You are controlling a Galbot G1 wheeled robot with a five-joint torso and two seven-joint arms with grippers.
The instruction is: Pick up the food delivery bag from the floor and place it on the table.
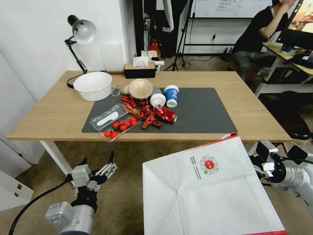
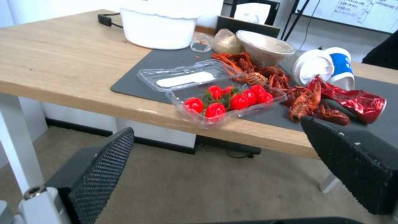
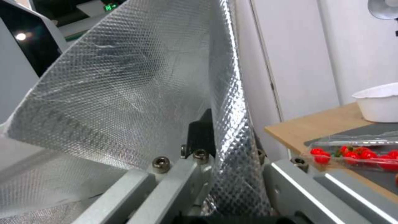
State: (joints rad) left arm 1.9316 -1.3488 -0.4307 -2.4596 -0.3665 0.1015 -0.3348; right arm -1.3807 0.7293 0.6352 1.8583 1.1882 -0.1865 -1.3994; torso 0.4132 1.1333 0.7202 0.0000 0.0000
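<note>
The right hand [image 1: 260, 164] clamps the bag [image 1: 208, 189] by its wall, lifted beside the table [image 1: 49, 107]; left hand [image 1: 97, 169] spread empty; next, a clear spot.

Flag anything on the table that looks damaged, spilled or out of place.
A crushed red drink can lies on its side on the dark mat, beside scattered crayfish shells. The tomato tray overhangs the table edge. A blue cup stands upright.
</note>
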